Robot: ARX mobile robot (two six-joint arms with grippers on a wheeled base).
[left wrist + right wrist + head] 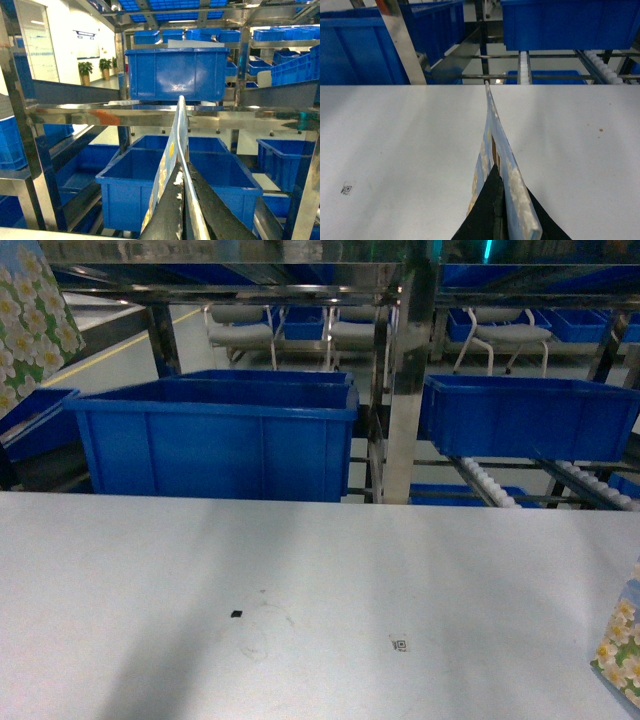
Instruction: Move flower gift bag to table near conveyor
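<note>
Two floral paper bags of the same print show. The flower gift bag (30,325) hangs high at the far left, beside the rack; in the left wrist view it stands edge-on (176,132) with my left gripper (182,175) shut on it, above the blue bins. A similar floral bag (622,650) is at the table's near right edge; my right gripper (496,172) is shut on its pale-blue rim (492,120) over the table (300,580). The conveyor (490,480) with white rollers runs behind the table. Neither gripper shows in the head view.
Large blue bins (215,435) (525,415) sit on the steel rack just beyond the table's far edge. A steel post (405,390) stands between them. Small black marks (236,614) (400,644) lie on the tabletop. Chairs stand far behind.
</note>
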